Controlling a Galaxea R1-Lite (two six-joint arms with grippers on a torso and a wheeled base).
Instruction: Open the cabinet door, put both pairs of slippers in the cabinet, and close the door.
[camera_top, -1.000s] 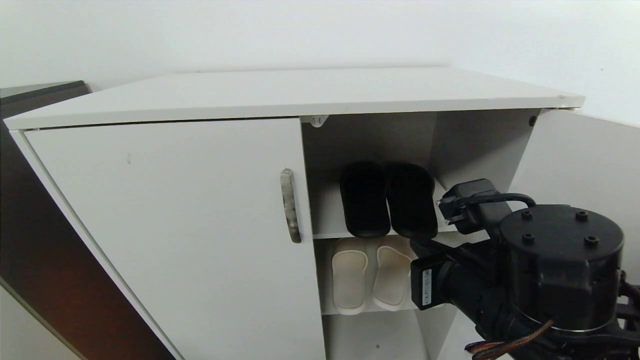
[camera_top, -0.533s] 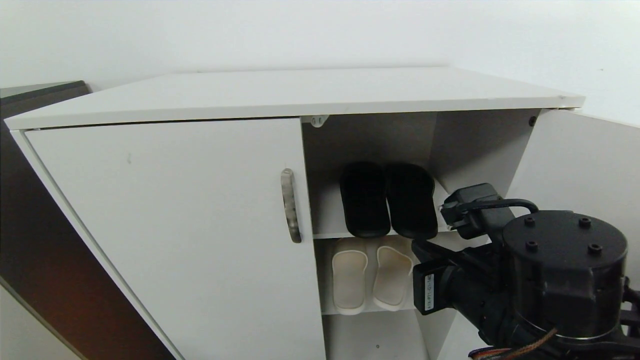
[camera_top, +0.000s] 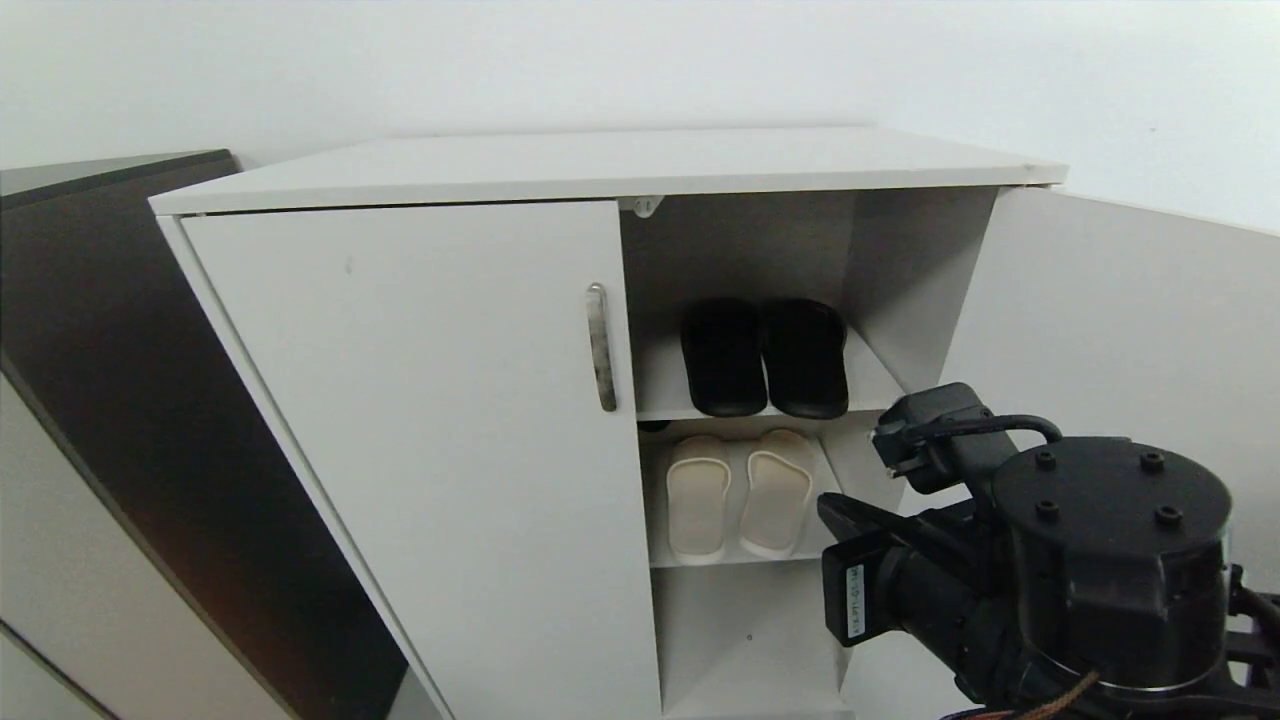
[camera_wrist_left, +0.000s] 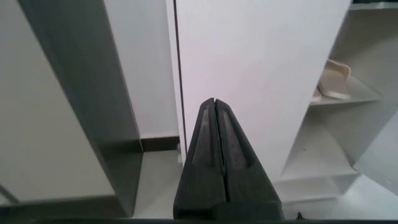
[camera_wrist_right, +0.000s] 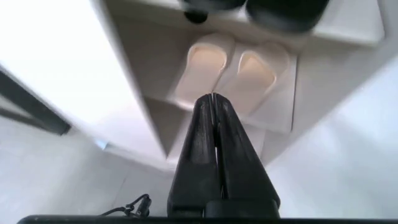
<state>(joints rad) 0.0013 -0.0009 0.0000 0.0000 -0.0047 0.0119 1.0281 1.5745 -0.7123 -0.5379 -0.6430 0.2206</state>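
Showing black slippers (camera_top: 765, 358) shelved above cream slippers (camera_top: 740, 492). Holding left gripper (camera_wrist_left: 214, 103) and right gripper (camera_wrist_right: 213, 97) pinched together, probably for pushing the open door (camera_top: 1120, 340).

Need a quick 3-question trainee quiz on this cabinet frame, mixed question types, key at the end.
1. True or false: the black slippers sit one level above the cream slippers.
2. The right end effector is: A open; B shut on a slipper; C shut, holding nothing.
3. Short answer: which task step is left?
Key: 1 true; 2 C; 3 closing the door.
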